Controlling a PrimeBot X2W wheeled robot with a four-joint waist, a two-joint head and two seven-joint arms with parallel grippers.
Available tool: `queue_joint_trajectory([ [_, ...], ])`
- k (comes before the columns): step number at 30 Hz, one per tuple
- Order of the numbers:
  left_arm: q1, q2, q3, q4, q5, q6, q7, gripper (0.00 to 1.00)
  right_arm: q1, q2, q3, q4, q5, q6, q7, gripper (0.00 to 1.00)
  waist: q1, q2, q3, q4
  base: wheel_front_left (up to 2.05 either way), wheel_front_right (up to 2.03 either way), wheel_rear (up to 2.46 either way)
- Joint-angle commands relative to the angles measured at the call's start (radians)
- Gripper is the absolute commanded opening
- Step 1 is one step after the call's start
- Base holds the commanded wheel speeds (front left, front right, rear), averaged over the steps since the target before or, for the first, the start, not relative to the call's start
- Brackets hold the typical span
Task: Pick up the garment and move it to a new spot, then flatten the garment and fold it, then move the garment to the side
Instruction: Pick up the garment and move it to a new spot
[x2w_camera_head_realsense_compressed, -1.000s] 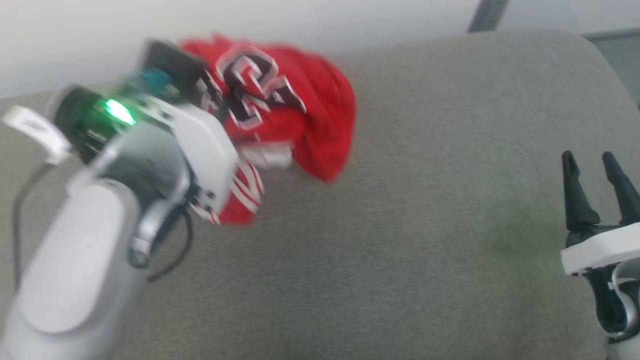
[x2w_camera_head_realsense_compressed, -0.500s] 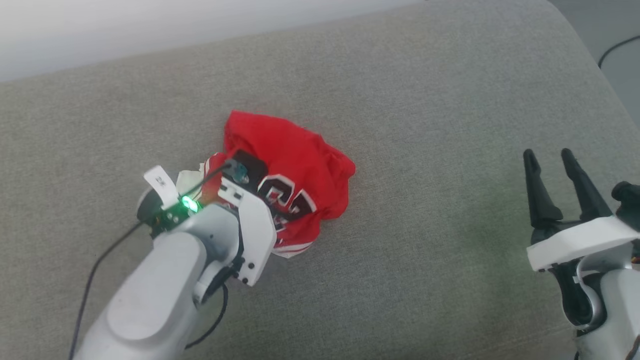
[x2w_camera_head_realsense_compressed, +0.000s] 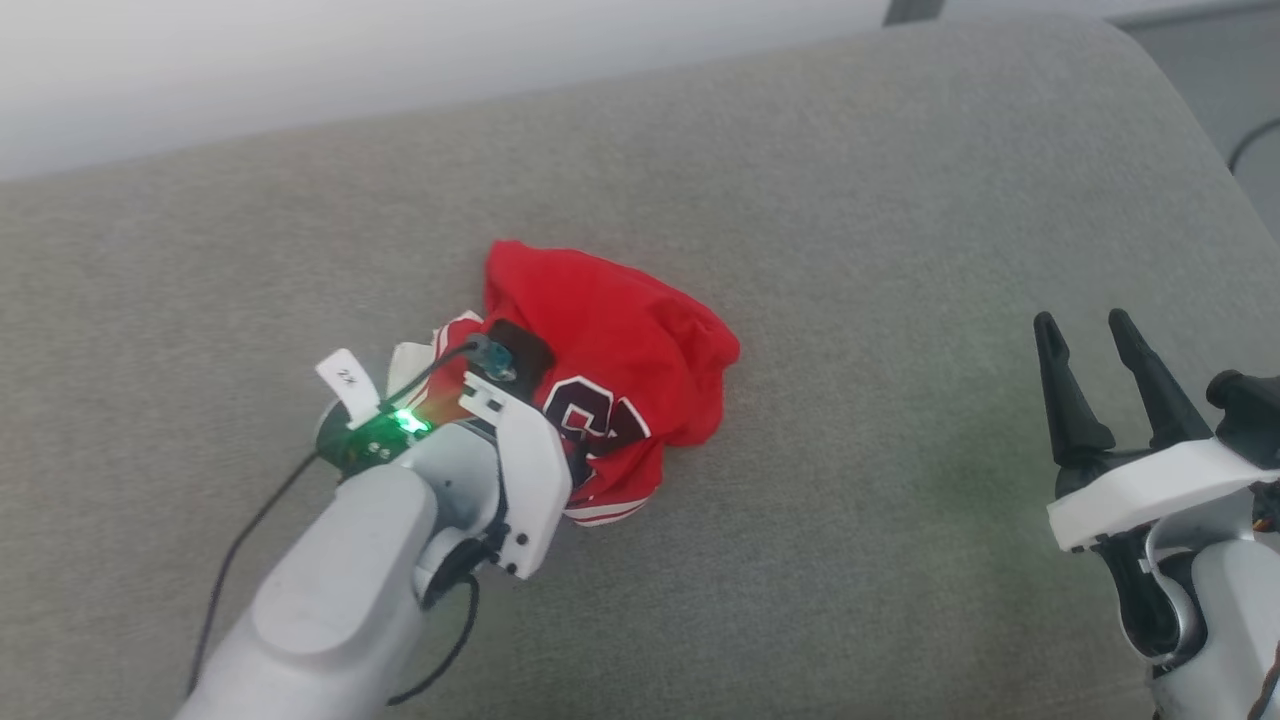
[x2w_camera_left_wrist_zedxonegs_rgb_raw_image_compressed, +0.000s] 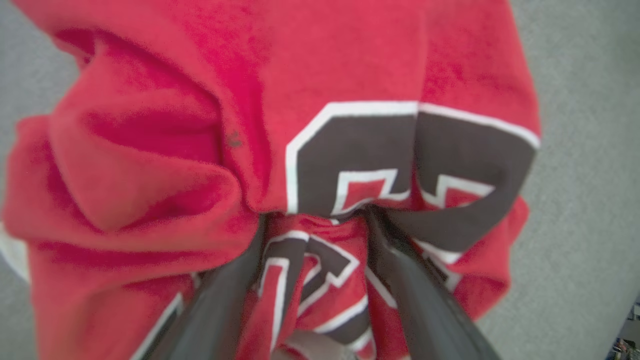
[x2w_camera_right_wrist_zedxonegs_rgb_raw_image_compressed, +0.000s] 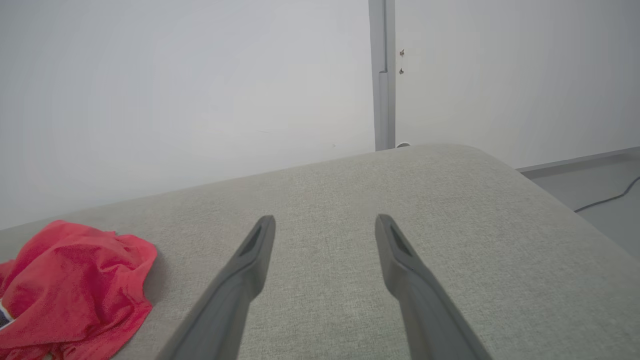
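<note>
The garment (x2w_camera_head_realsense_compressed: 620, 330) is a red jersey lying in a crumpled heap on the grey cushion (x2w_camera_head_realsense_compressed: 900, 250), with part of a black, white-outlined "23" showing. My left arm (x2w_camera_head_realsense_compressed: 500, 450) reaches down into its near side. In the left wrist view my left gripper (x2w_camera_left_wrist_zedxonegs_rgb_raw_image_compressed: 315, 220) has its fingers spread wide, tips pushed into the folds, with a bunch of printed cloth (x2w_camera_left_wrist_zedxonegs_rgb_raw_image_compressed: 310, 280) lying between them. My right gripper (x2w_camera_head_realsense_compressed: 1080, 320) hovers open and empty over bare cushion at the right, well away from the garment (x2w_camera_right_wrist_zedxonegs_rgb_raw_image_compressed: 75, 280). Its fingers (x2w_camera_right_wrist_zedxonegs_rgb_raw_image_compressed: 250, 255) stand apart in the right wrist view.
The cushion's rounded far right corner (x2w_camera_right_wrist_zedxonegs_rgb_raw_image_compressed: 480, 155) drops to the floor, where a dark cable (x2w_camera_right_wrist_zedxonegs_rgb_raw_image_compressed: 605, 200) lies. A pale wall (x2w_camera_head_realsense_compressed: 400, 60) runs behind the cushion. Bare grey fabric lies between the garment and my right gripper.
The camera has shifted. A second ago the garment hung bunched at my left gripper near the back edge; now it rests in a heap mid-cushion. My right gripper has kept its pose.
</note>
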Motion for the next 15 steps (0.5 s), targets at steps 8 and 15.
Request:
queue_joint_trajectory([
  [8, 0.023, 0.068, 0.065, -0.082, -0.042, -0.008, -0.176, 1.00, 0.045, -0.016, -0.006, -0.007, -0.023, 0.000, 0.012, 1.00, 0.0000, -0.0001, -0.111, 0.104, 0.00, 0.00, 0.00],
  [15, 0.108, 0.142, 0.159, -0.175, -0.074, 0.021, -0.319, 1.00, 0.083, -0.009, -0.026, -0.023, -0.045, 0.000, 0.039, 1.00, 0.0000, -0.0001, -0.176, 0.170, 0.00, 0.00, 0.00],
])
